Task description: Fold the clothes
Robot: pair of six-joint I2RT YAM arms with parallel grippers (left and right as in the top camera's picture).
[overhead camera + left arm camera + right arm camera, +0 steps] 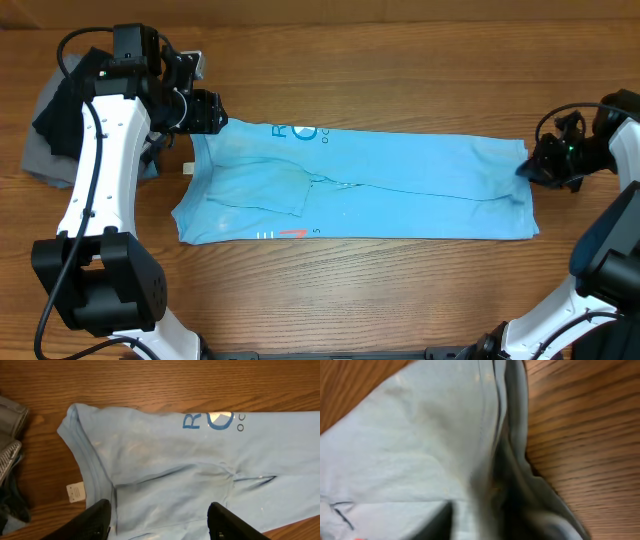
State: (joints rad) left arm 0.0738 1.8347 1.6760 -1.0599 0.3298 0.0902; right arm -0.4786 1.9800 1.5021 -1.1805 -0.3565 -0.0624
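Shirt: one light blue T-shirt (400,185), flat on the counter (400,60), in the middle, laid out as a long strip from near the left edge to near the right edge.
Shape now: sides already turned in, one sleeve (265,185) lying on top near the neck end; neck toward the left edge, bottom hem toward the right edge.
Feel: likely soft, thin and light; bends anywhere, keeps no shape, sags when lifted; may slide a little on the smooth wood.
Breaking: not a thing that breaks; wrinkles or a fold coming undone look like the only worry.
Where to hold: best at the ends, pinching all the layers at once; the neck band (92,467) at one end, the hem corners at the other. Lifting both ends together should keep the strip flat.
Small parts: one white tag (75,492) poking out past the neck onto the wood; printed letters (207,421) along the far side of the shirt.
Left hand (208,113): above the neck end, fingers (95,520) spread wide, nothing between them.
Right hand (535,165): at the hem end, very close to the cloth; close-up too blurry, cannot tell if pinching or let go.
Other clothes: one pile (55,120) by the far left corner, partly under the left arm; black on top, grey below.
Count: one blue shirt, at least two other garments, two hands.
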